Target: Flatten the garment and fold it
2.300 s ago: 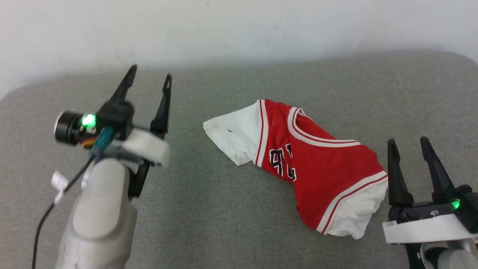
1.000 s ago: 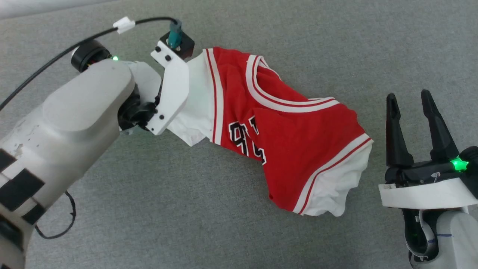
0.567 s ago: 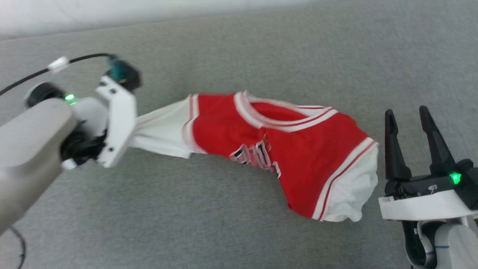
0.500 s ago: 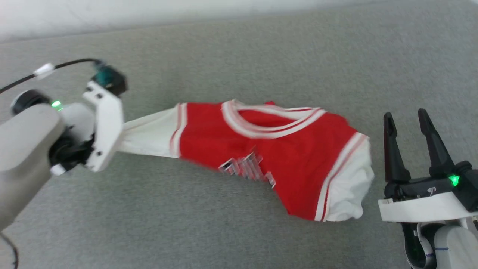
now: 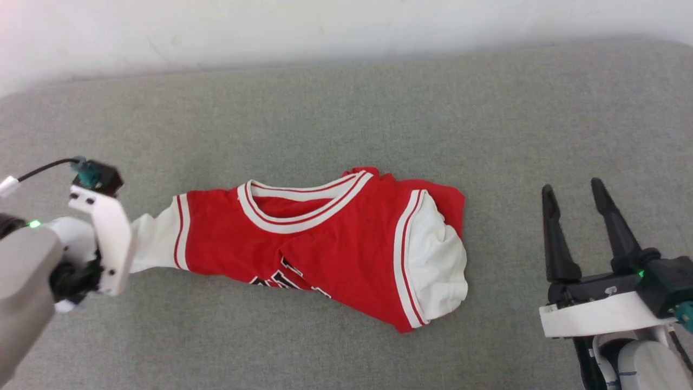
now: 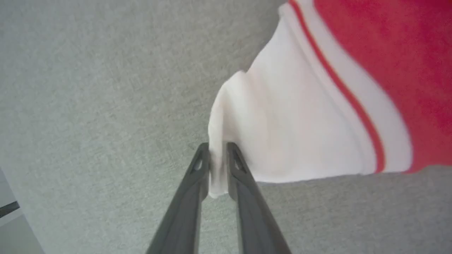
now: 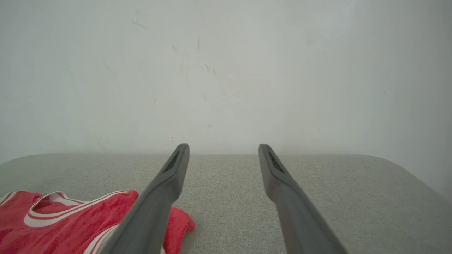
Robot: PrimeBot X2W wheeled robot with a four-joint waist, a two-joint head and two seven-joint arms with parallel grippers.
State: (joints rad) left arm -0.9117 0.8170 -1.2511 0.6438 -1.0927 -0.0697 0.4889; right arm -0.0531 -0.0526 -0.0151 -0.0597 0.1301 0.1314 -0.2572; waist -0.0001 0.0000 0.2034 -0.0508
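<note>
The garment (image 5: 325, 244), a red jersey with white sleeves and striped trim, lies stretched sideways and wrinkled on the grey padded surface (image 5: 346, 108). Its black lettering is partly tucked under along the near edge. In the left wrist view my left gripper (image 6: 216, 150) pinches the edge of the garment's (image 6: 300, 116) white sleeve, cloth showing between the nearly closed fingers. In the head view that wrist sits at the far left by the sleeve's end. My right gripper (image 5: 571, 187) stands open to the right of the garment, apart from it, holding nothing. The right wrist view shows the open gripper (image 7: 223, 146) and the garment (image 7: 53, 225) at lower left.
A pale wall (image 5: 346, 27) runs along the far edge of the grey surface. A black cable (image 5: 43, 169) loops off my left wrist at the left edge. Bare grey surface lies beyond and in front of the garment.
My left gripper has dragged the white sleeve to the left, pulling the garment out longer and away from the right gripper. The head camera has also shifted. The right gripper stays open.
</note>
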